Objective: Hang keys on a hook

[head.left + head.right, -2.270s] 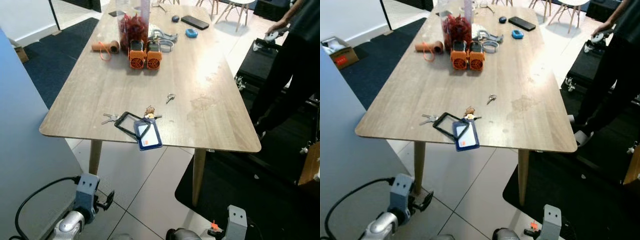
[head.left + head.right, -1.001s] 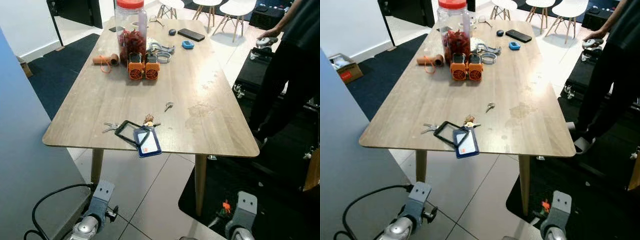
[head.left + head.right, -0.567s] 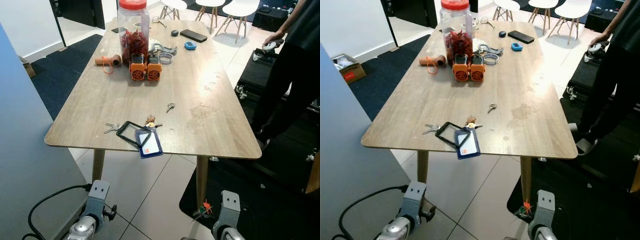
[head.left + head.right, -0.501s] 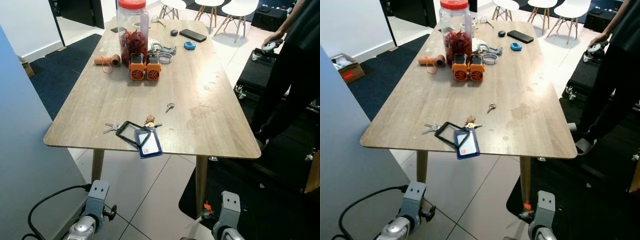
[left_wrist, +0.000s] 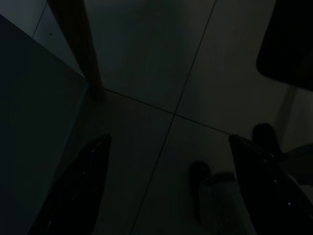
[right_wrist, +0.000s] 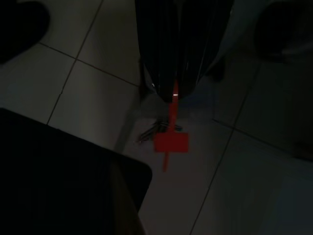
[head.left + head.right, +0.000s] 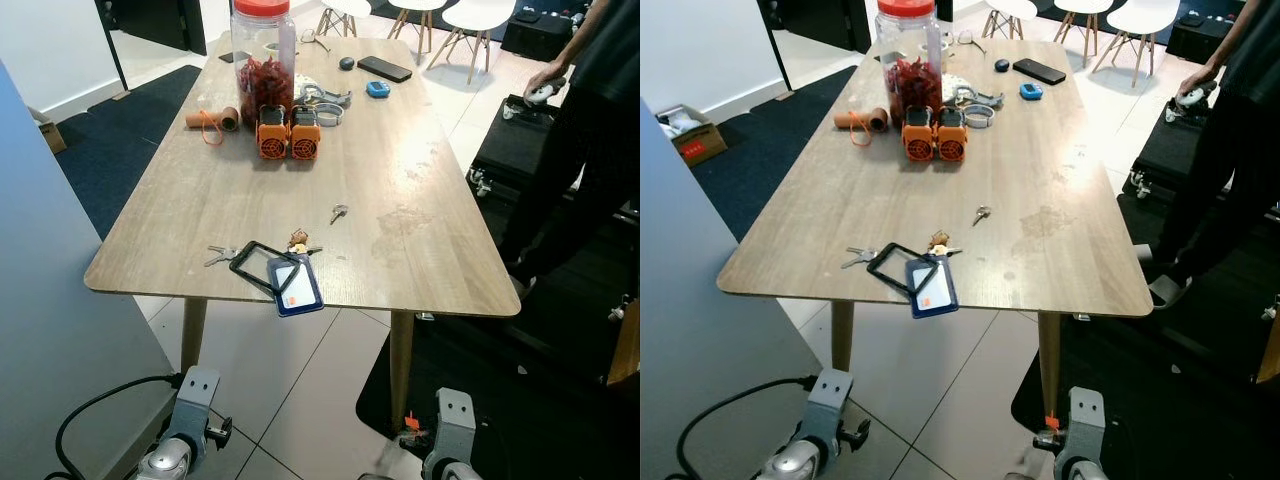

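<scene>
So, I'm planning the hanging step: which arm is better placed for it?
Right. The right pincer is shut on the keys by their red tag, so they dangle ready. The left pincer hangs open and empty above the floor.

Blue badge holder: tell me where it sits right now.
In the left eye view the blue badge holder lies at the near edge of the wooden table, partly overhanging it, beside a black loop and small keys.

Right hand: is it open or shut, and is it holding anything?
Shut. In the right wrist view its fingers meet on a red tag with keys hanging beneath, above the tiled floor.
</scene>
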`<state>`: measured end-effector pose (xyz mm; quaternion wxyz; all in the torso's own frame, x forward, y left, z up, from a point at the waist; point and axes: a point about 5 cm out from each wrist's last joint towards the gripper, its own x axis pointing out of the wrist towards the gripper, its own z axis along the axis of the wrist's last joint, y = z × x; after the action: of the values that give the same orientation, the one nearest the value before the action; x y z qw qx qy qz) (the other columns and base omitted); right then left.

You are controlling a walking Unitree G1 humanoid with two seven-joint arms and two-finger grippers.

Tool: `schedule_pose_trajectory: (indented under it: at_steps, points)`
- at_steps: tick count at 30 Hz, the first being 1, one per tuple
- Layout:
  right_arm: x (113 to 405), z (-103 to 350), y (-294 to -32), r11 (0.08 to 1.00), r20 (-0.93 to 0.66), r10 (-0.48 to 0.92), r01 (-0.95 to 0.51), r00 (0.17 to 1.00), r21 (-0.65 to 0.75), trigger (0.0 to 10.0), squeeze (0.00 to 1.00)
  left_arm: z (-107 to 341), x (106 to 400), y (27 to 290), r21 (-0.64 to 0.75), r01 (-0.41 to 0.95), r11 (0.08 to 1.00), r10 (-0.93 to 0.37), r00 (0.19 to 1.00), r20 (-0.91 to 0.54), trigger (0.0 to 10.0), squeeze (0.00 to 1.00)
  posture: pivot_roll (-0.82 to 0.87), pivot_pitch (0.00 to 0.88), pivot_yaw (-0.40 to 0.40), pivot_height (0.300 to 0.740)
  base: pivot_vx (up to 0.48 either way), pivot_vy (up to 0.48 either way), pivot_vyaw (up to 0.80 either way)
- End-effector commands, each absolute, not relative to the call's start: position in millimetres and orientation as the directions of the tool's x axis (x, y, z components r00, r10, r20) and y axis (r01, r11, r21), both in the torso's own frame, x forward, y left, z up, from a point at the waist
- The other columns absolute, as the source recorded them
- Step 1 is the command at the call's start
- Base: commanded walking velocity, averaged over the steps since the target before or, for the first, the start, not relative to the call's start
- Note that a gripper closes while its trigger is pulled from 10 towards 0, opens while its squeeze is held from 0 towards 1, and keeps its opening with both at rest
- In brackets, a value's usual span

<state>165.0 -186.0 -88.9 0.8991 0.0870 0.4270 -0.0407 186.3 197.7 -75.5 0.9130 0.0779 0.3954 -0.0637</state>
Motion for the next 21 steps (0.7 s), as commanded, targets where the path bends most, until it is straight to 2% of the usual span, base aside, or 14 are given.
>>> schedule_pose_trajectory:
  at_steps: [1, 5, 10, 21]
  points:
    - [164.7, -89.2, -183.6, 0.989, -0.776, 0.027, 0.095, 0.63, 0.112, 10.0, 0.0, -75.6, 184.6, 200.7, 0.104, 0.189, 0.977, -0.053, 0.678, -0.733, 10.0, 0.0, 0.12, 0.064, -0.081, 0.74, 0.0, 0.0, 0.8]
    - [171.5, -86.3, -180.1, 0.993, -0.763, 0.047, 0.056, 0.645, 0.108, 10.0, 0.0, -74.4, 186.3, 197.7, 0.098, 0.231, 0.968, -0.089, 0.682, -0.726, 10.0, 0.0, 0.12, 0.066, -0.075, 0.74, 0.0, 0.0, 0.8]
    - [169.9, -87.2, -179.3, 0.994, -0.77, 0.05, 0.045, 0.637, 0.102, 10.0, 0.0, -73.7, 187.6, 198.8, 0.101, 0.189, 0.977, -0.06, 0.695, -0.716, 10.0, 0.0, 0.1, 0.06, -0.076, 0.74, 0.0, 0.0, 0.8]
    - [162.9, -89.4, -184.8, 0.994, -0.779, 0.04, 0.051, 0.626, 0.092, 10.0, 0.0, -70.9, 191.6, 196.7, 0.103, 0.198, 0.975, -0.072, 0.716, -0.694, 10.0, 0.0, 0.1, 0.058, -0.076, 0.74, 0.0, 0.0, 0.8]
